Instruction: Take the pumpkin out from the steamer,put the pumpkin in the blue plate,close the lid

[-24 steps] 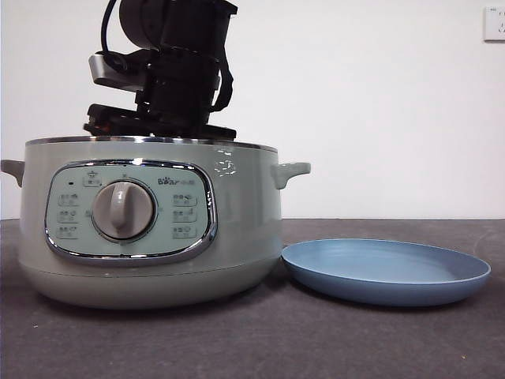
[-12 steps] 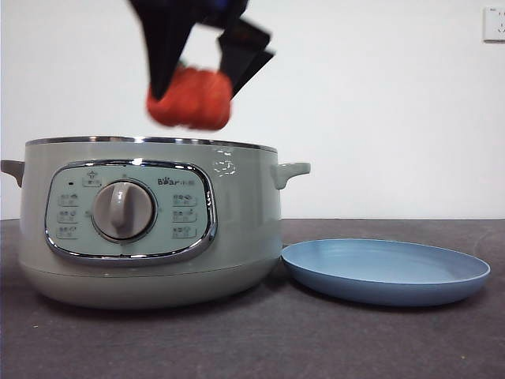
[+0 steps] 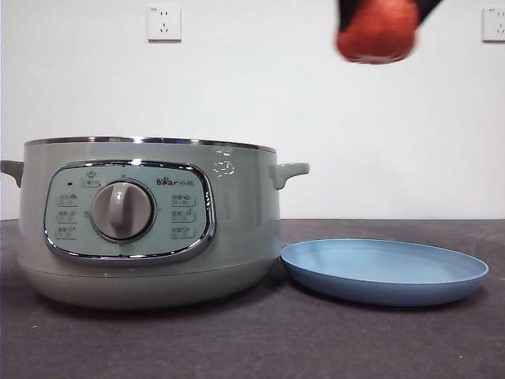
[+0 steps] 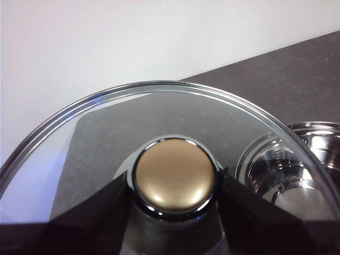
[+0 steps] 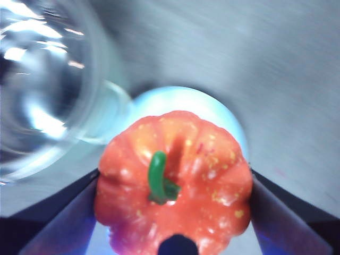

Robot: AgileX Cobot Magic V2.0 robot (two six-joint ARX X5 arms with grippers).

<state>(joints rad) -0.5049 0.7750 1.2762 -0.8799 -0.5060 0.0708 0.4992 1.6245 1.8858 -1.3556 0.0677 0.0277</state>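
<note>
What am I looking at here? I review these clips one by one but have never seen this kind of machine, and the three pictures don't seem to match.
It is a robot with two arms at a table, each ending in a gripper with two black jaws. One picture comes from a low camera facing the table: the steamer stands open, the blue plate beside it. The other two come from cameras on the wrists. The right gripper holds the pumpkin, seen high above the plate in the front view. The left gripper holds the glass lid by its knob, off to the side of the steamer.
</note>
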